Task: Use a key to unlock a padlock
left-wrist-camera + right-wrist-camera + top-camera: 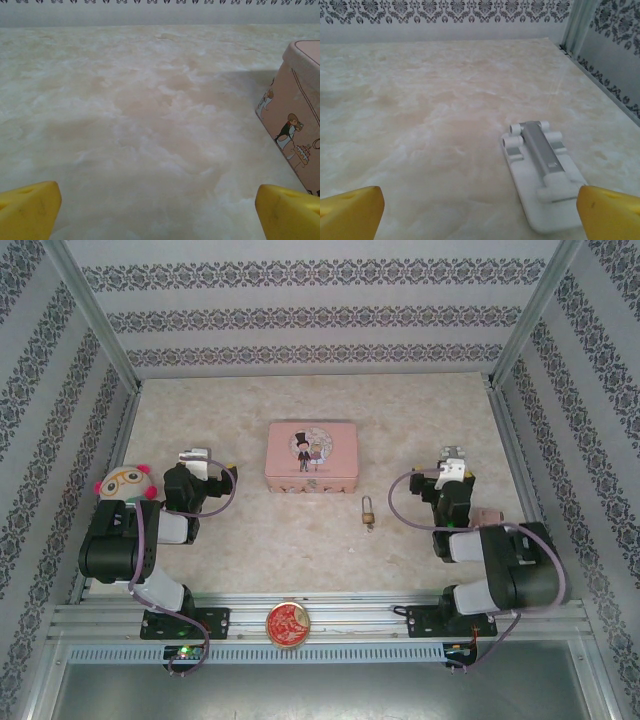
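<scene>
Marbled beige table, patterned walls. The left gripper and right gripper have their yellow fingers spread wide, grasping nothing. A pink tin box sits right of the left gripper. A white, possibly hinged, bracket lies by the right. The tiny brass padlock lies between them, untouched.

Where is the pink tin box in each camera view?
Top external: pink tin box at the centre, beyond the padlock.
Left wrist: the box's corner at the right edge.
Right wrist: faces the white stand instead.
Shared landmark: the marbled table.
</scene>
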Robot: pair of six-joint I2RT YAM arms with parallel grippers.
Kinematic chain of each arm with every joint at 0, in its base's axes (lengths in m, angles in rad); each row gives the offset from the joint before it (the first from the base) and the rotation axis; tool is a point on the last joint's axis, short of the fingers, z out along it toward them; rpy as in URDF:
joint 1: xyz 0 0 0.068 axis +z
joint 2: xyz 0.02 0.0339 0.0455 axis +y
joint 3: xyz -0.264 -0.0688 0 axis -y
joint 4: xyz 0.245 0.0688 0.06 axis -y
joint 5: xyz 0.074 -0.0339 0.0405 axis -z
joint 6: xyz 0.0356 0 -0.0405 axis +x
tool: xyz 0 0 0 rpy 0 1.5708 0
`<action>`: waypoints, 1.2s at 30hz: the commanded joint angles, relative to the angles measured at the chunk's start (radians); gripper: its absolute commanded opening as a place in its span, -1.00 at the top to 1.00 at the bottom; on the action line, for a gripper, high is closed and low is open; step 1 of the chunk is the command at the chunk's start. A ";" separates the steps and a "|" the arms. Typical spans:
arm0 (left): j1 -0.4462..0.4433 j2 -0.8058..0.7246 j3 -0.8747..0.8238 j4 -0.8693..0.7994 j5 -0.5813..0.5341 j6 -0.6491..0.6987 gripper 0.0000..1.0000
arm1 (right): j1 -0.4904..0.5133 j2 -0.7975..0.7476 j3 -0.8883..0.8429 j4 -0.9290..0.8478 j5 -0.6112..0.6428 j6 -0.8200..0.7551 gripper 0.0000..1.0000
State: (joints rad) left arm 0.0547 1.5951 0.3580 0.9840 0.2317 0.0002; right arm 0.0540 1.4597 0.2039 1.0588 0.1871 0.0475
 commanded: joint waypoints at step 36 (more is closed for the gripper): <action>0.009 0.000 0.013 0.001 0.012 0.003 -0.99 | -0.092 0.076 0.150 -0.056 -0.434 -0.035 -0.96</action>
State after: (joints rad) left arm 0.0547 1.5951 0.3580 0.9840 0.2321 0.0002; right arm -0.0311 1.5383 0.3527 0.9939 -0.2195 0.0219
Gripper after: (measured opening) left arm 0.993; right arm 0.981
